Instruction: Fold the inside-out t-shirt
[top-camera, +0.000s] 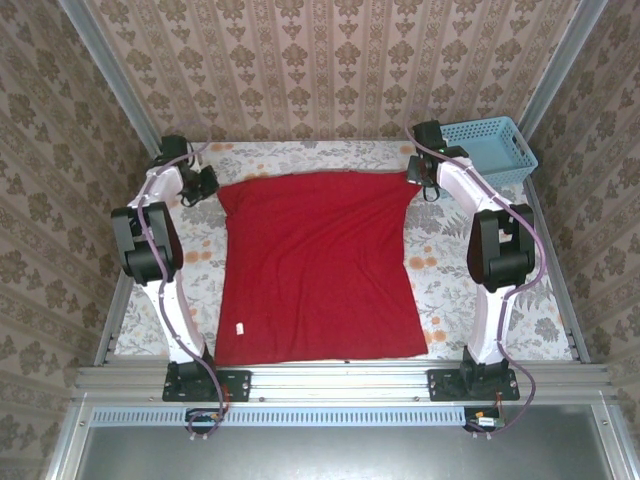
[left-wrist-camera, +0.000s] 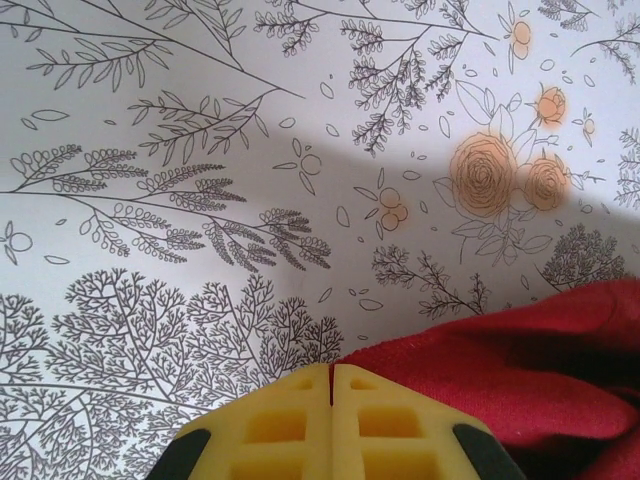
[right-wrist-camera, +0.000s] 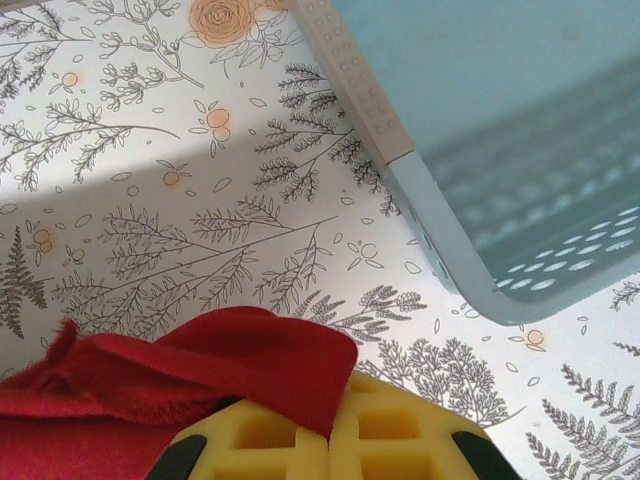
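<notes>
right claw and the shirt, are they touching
Touching. The right wrist view shows the shirt draped over the right claw, with its edge pinched in the seam between the closed yellow fingers.

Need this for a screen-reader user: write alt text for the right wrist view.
The yellow right claw is shut on a fold of the red t-shirt, over a floral tablecloth. A light-blue plastic basket sits at the upper right, apart from the shirt.
</notes>
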